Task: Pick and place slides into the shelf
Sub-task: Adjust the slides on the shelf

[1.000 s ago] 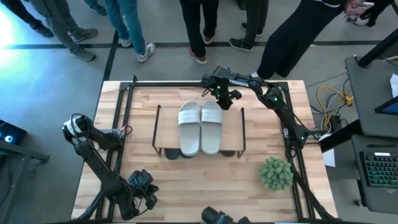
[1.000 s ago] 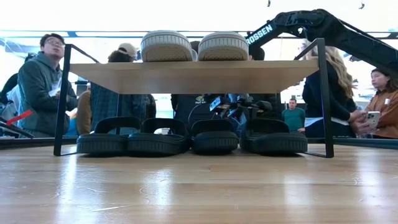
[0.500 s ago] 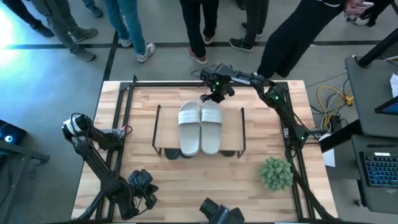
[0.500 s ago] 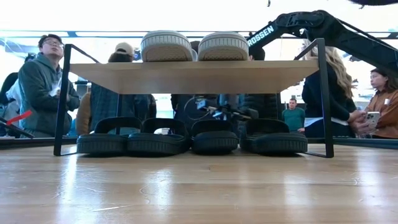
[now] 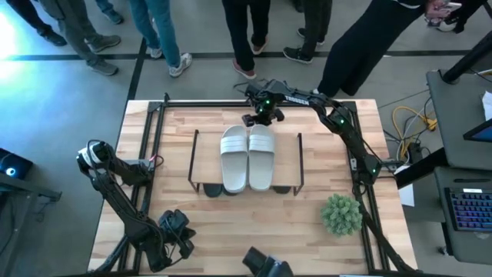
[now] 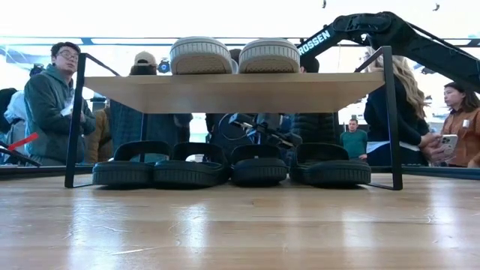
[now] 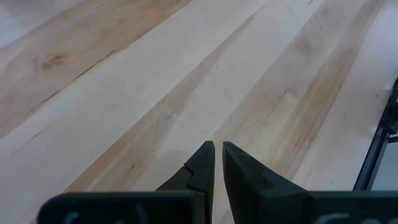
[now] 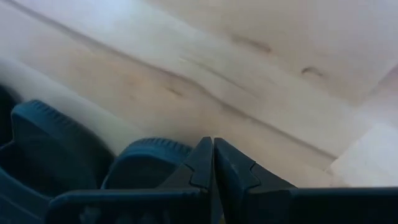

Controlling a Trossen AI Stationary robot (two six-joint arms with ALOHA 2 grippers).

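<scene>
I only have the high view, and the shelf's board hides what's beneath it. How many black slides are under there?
Observer: Four black slides sit side by side on the table under the shelf; the low view shows them.
Operator: Is the right gripper carrying anything?
Observer: No, its jaws are shut on nothing. Its wrist view shows two black slides close beneath it.
Operator: And the left gripper?
Observer: Jaws shut and empty, over bare table wood.
</scene>
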